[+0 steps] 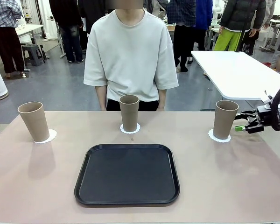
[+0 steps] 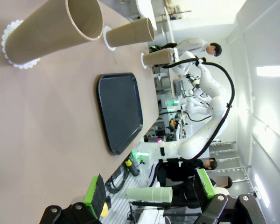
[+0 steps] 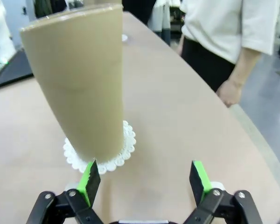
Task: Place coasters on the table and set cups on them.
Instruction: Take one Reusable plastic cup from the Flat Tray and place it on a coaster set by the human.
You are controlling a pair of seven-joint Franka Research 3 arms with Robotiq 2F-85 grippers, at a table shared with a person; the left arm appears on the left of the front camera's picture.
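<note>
**A:** Run along the table (image 1: 37, 186) from your left. How far along do you judge it?

**B:** Left cup (image 1: 33, 121) stands upright on its coaster (image 1: 47, 137), though it sits toward the doily's left side, so more lace shows on the right. Middle cup (image 1: 129, 113) is centred on its coaster (image 1: 130, 130), just in front of the person (image 1: 130, 51). Right cup (image 1: 225, 119) is on its coaster (image 1: 219, 136) too. So all three pairs look done to me; nothing is left on the black tray (image 1: 127, 174).

**A:** And your grippers?

**B:** Your left gripper (image 2: 149, 196), seen in its wrist view, has its green pads standing wide apart with nothing between them, well back from the cups. Your right gripper (image 1: 245, 122) sits just beside the right cup, fingers apart, empty; in its wrist view the cup (image 3: 81, 84) stands ahead of the left pad, outside the gap.

**A:** How do the cups look?

**B:** Tall, tapered, matte tan paper, no handles, all alike. The coasters are small white doilies with scalloped edges, barely wider than the cup bases. I'd say what remains is only pulling your right arm clear without nudging that cup.
</note>
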